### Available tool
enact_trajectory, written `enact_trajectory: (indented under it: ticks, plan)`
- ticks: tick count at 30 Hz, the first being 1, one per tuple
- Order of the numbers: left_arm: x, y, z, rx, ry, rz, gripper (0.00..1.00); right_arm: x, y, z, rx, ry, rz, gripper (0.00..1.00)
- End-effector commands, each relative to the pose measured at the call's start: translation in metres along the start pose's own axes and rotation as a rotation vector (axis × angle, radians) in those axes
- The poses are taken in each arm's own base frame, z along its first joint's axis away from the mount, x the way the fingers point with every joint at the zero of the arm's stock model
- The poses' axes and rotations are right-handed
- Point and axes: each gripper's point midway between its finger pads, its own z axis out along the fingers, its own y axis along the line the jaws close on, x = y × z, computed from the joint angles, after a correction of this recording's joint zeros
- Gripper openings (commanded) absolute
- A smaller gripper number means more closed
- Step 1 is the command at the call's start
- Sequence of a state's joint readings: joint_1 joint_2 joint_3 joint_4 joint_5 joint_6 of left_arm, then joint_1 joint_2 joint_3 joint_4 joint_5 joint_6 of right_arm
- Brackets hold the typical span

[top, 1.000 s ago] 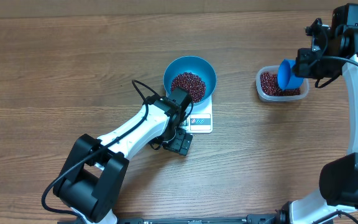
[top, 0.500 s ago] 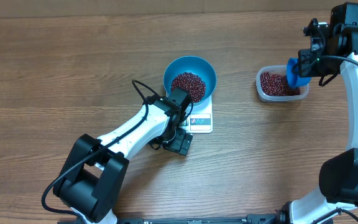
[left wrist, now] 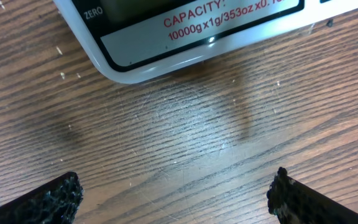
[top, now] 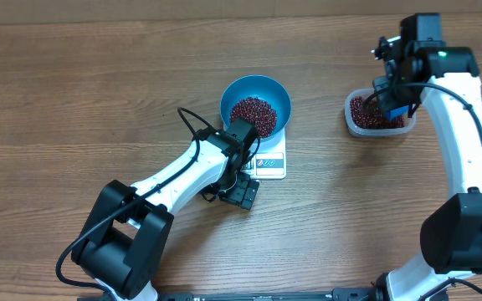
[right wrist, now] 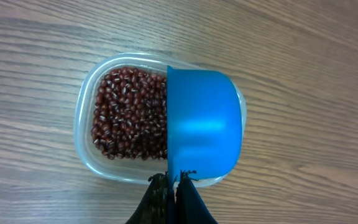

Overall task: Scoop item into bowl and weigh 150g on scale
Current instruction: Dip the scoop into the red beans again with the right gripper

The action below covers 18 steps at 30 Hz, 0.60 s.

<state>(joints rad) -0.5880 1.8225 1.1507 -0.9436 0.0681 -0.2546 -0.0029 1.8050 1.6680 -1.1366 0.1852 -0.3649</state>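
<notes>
While the right hand (right wrist: pixel 171 183) is closed tightly on the blue scoop (right wrist: pixel 204 121), the left hand (left wrist: pixel 174 190) stands wide open and holds nothing. Only bare wood of the tabletop (left wrist: pixel 185 124) shows between its two dark fingertips (left wrist: pixel 55 199).

The left hand is low over the wood, just beside the near left corner of the scale (top: pixel 272 163). From its wrist camera the white edge of the scale, with the word ZERO and the red capacity print, fills the far part of the view. No finger touches the scale.

On the scale sits the bowl (top: pixel 279 94), deep and round, near the middle of the tabletop. It covers the far part of the scale, so only the near strip with the display is seen. Inside the bowl lies a heap of red-brown beans (top: pixel 253 112).

Well apart, at the far right, stands a clear plastic tub (right wrist: pixel 82 109) with more of the same beans. The scoop is over the right half of this tub, turned on its side — its straight rim crosses the beans and its rounded back faces right. Whether the rim touches the beans, I cannot tell.
</notes>
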Motion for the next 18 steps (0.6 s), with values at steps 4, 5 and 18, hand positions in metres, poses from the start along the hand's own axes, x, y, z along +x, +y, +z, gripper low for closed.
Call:
enact_trajectory:
  ticks: [4,5,18]
  plan:
    - [-0.002,0.000,0.000,0.000,-0.001,0.016,1.00,0.005,-0.004,0.014,0.088,0.045,-0.058,0.04]
    - [-0.002,0.000,0.000,0.000,-0.001,0.016,0.99,0.005,-0.003,0.016,0.086,0.052,-0.060,0.04]
    - [-0.001,0.000,0.000,-0.001,0.002,0.015,1.00,0.009,0.000,0.032,0.046,0.080,-0.051,0.04]
